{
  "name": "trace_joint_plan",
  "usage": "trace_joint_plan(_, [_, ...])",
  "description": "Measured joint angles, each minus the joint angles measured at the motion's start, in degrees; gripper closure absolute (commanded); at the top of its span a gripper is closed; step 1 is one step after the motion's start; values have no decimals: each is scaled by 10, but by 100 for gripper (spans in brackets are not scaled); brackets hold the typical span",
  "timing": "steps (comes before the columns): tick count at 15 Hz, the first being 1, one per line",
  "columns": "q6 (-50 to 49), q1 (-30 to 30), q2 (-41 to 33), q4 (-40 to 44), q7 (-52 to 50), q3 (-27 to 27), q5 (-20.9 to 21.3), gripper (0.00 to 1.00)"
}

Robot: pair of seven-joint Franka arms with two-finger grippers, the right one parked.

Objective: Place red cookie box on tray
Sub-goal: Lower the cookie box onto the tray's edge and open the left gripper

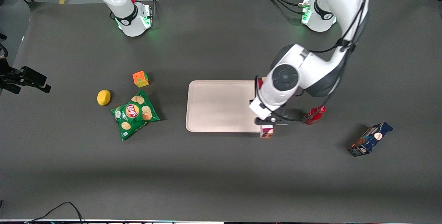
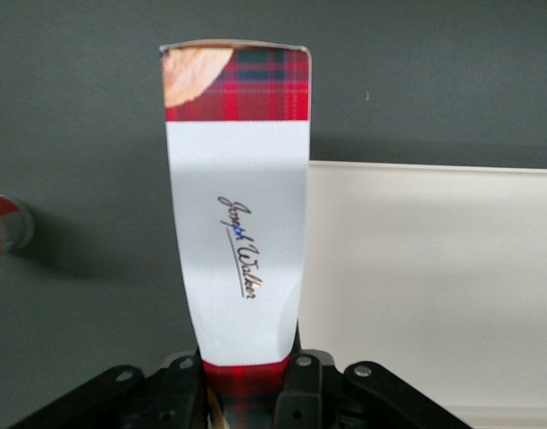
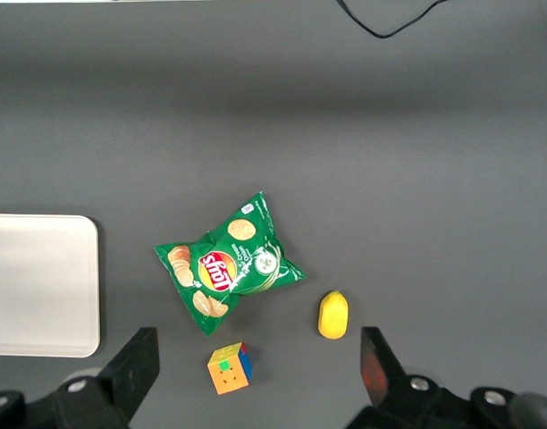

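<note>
Gripper (image 2: 247,393) jaws clamped on red cookie box (image 2: 239,223), at tray (image 1: 221,104) edge; shift inward b4 lowering.

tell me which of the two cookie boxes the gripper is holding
The red cookie box: plaid with a white panel, clamped in the gripper at the tray edge. The dark blue cookie box lies untouched on the table.

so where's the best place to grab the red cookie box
Across its narrow width near the middle, from above. The red cookie box is long and slim, so only its short span fits between the fingers; the hand already clamps it there, beside the tray.
</note>
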State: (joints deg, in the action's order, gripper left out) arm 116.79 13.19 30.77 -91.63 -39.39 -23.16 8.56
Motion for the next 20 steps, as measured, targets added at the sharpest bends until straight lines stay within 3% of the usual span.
trace_joint_plan(8, [108,15,59,-49,-29,0,14,90])
trace_joint_plan(13, [115,25,60,-70,-71,-1,27,86])
trace_joint_plan(16, [115,27,60,-70,-76,-1,29,70])
trace_joint_plan(18, [115,28,60,-70,-77,-1,30,46])
trace_joint_plan(20, [115,28,60,-70,-77,-1,30,14])
